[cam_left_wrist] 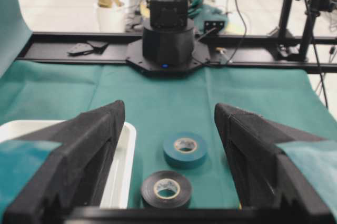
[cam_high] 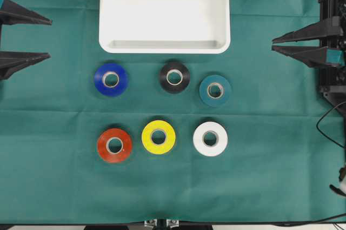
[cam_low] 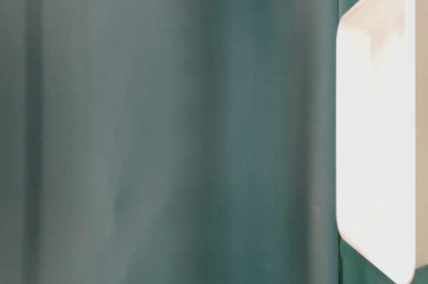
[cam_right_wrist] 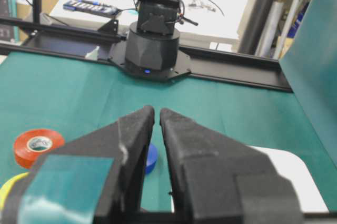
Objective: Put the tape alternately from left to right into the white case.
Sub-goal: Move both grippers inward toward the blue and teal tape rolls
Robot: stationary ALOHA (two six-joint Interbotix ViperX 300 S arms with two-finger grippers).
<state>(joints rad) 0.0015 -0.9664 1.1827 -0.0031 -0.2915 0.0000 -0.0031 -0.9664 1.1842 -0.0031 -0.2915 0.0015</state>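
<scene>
The white case (cam_high: 162,47) stands empty at the back middle of the green cloth. Two rows of tape rolls lie flat in front of it: blue (cam_high: 100,79), black (cam_high: 165,77) and teal (cam_high: 205,90) behind, red (cam_high: 104,145), yellow (cam_high: 148,137) and white (cam_high: 200,138) in front. At the left edge my left gripper (cam_high: 50,38) is open and holds nothing. Its wrist view shows the black roll (cam_left_wrist: 152,190), the teal roll (cam_left_wrist: 199,153) and the case rim (cam_left_wrist: 122,166) ahead. My right gripper (cam_high: 273,44) is shut and empty at the right edge, far from every roll.
The green cloth (cam_high: 54,186) covers the whole table down to its front edge. Black cables (cam_high: 330,127) hang beside the right arm. Each wrist view shows the other arm's black base (cam_left_wrist: 166,45) on its rail across the table.
</scene>
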